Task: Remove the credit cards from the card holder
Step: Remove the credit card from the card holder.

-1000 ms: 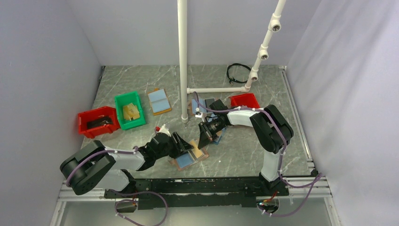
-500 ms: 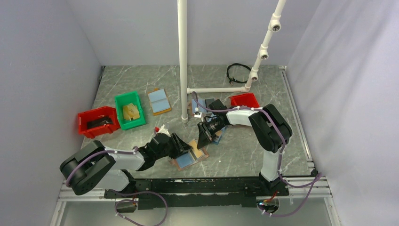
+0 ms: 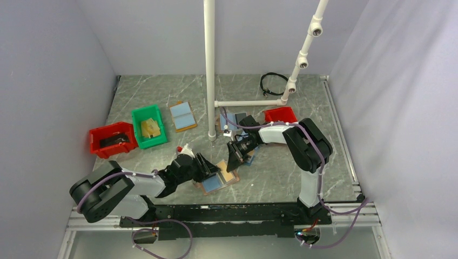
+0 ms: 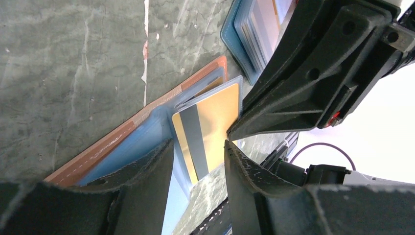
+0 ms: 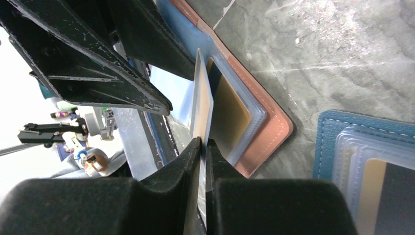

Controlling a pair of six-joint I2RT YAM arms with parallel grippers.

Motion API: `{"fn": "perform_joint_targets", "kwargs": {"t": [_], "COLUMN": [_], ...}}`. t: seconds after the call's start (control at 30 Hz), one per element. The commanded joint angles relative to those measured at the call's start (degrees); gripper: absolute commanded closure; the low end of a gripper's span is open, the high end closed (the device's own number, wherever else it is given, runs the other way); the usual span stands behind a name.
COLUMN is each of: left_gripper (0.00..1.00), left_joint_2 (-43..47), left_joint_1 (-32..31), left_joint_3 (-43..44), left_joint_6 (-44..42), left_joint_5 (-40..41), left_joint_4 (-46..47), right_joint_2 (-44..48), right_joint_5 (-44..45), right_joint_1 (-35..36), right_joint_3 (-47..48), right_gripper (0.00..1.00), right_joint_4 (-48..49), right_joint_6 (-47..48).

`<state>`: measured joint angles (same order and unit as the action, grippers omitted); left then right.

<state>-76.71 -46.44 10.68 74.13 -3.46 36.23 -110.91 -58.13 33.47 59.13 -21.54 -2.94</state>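
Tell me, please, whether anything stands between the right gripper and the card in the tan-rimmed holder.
Nothing visible does: the right gripper pinches the card by its edge. The left gripper sits close beside it over the card holder, clear of that grip.

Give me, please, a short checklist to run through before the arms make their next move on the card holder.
1. Right hand shut on the gold card at its edge: ok.
2. Gold card fully out of the card holder sleeve: not yet.
3. Left hand pinning the holder: cannot tell; it is open over the blue half.
4. Clearance between the two hands: not ok; they look nearly in contact.
5. Navy holder apart from the card holder: ok; bare table shows between them.
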Motion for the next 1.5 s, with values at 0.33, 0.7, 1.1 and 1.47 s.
{"fn": "perform_joint_targets", "kwargs": {"t": [0.33,0.7,1.1,1.47], "left_gripper": [0.42,0.41,0.39,0.55], "left_joint_2": [3.7,14.3,6.8,-2.4], "left_joint_1": [0.5,0.5,0.8,0.8], "left_joint_3": [-3.7,-2.3,-1.8,-1.0], "left_joint_6": [-3.5,-6.2,-5.3,-2.7], "left_joint_5": [-1.0,0.9,-1.4,-5.3], "left_joint_4": [8.4,-2.9,6.1,19.2], "right_joint_2": [2.1,2.5,2.5,2.5], "right_joint_5": [-12.0,-13.6,-13.7,-14.9], "right_joint_1": [-1.4,-3.0,-3.2,-3.2], "right_joint_3": [0.4,0.0,0.1,0.0], "right_gripper": [1.00,1.00,1.00,1.00], "right_joint_4": [3.5,4.2,3.9,4.0], "right_joint_6": [-2.8,-3.5,-3.1,-2.9]}}
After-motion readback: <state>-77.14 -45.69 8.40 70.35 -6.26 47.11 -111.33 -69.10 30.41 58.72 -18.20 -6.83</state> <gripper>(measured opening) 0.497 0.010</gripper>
